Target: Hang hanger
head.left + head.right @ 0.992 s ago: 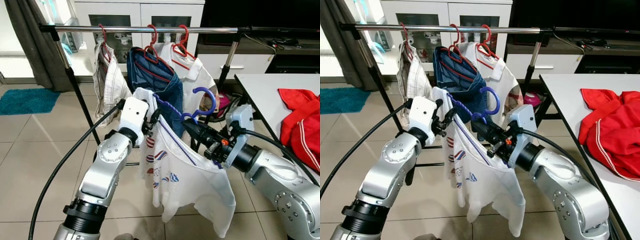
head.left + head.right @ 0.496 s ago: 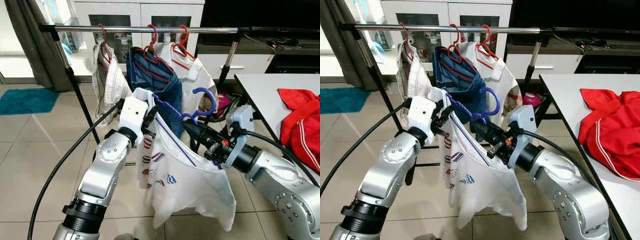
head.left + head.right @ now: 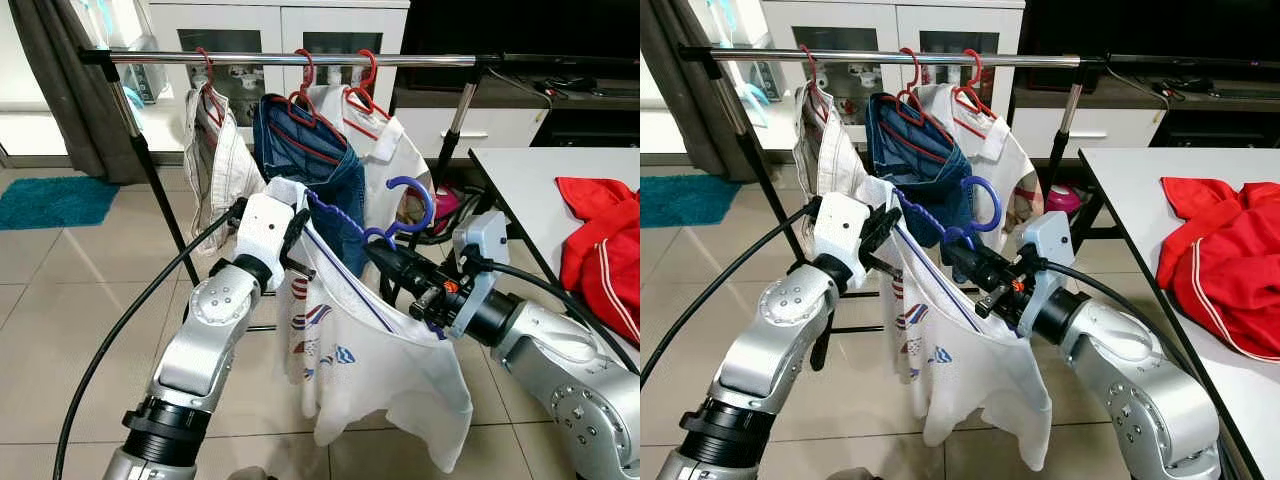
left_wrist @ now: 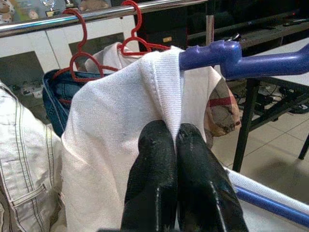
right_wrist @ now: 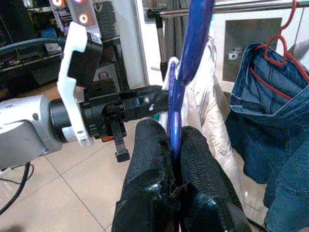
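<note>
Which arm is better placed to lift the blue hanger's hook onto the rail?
Likely the right: its pincer is shut on the blue hanger just below the hook, while the left pincer only pinches the white shirt.

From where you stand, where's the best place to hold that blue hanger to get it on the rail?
Probably at the neck just below the hook of the blue hanger, from the right side, where the right gripper already clamps it; that leaves the open curve free to go over the rail.

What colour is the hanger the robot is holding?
Blue hanger, clearest in the right eye view.
</note>
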Available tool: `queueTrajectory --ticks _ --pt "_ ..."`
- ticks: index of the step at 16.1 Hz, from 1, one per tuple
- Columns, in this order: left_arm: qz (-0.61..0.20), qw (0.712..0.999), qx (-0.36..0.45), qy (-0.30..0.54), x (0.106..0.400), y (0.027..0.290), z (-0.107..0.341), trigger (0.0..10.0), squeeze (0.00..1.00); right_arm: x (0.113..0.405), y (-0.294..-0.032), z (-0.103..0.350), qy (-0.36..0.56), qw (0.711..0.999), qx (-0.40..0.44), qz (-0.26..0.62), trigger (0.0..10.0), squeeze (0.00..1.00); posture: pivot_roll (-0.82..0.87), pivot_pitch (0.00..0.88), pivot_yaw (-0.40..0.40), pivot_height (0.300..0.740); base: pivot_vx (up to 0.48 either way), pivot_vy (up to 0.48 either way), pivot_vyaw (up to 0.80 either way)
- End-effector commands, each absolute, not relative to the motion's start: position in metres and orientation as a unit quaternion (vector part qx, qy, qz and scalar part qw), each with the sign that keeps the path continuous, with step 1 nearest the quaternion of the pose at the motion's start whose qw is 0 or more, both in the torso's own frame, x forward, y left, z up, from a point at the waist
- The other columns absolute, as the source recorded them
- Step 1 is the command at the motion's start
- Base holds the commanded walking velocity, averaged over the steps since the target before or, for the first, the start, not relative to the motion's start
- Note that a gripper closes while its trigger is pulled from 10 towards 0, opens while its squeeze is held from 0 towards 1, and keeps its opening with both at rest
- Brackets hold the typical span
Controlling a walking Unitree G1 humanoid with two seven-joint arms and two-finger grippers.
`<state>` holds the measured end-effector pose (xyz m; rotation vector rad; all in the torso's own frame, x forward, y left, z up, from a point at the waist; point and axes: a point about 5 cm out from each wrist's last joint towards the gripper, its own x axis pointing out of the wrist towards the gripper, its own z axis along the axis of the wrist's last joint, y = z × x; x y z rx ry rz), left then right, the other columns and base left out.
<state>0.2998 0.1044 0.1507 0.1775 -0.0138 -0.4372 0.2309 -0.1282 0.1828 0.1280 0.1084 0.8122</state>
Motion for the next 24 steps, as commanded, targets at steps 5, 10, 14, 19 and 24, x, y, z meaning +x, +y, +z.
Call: queueTrajectory --ticks 5,10,14,19,24 --pt "-0.215 0.972 0.090 -0.015 0.291 0.124 0.157 0.0 0.00 0.237 -0.139 0.177 0.065 0.934 0.018 0.352 0.0 0.00 -0.03 0.000 -0.004 0.740 0.000 0.000 0.00" --pt "-0.202 0.974 0.094 -0.033 0.293 0.153 0.183 0.0 0.00 0.233 -0.152 0.159 0.119 0.925 -0.068 0.355 0.0 0.00 -0.01 0.000 -0.007 0.740 0.000 0.000 0.00" --pt "-0.119 0.988 0.093 -0.041 0.317 0.191 0.202 0.0 0.00 0.218 -0.160 0.165 0.117 0.898 -0.074 0.417 0.0 0.00 -0.02 0.000 0.003 0.740 0.000 0.000 0.00" --pt "-0.187 0.976 0.112 -0.002 0.315 0.175 0.189 0.0 0.00 0.220 -0.166 0.169 0.112 0.907 -0.073 0.399 0.0 0.00 -0.03 0.000 0.013 0.740 0.000 0.000 0.00" --pt "-0.233 0.971 0.042 0.016 0.307 0.152 0.176 0.0 0.00 0.230 -0.168 0.181 0.076 0.928 -0.007 0.363 0.0 0.00 -0.02 0.000 0.004 0.740 0.000 0.000 0.00"
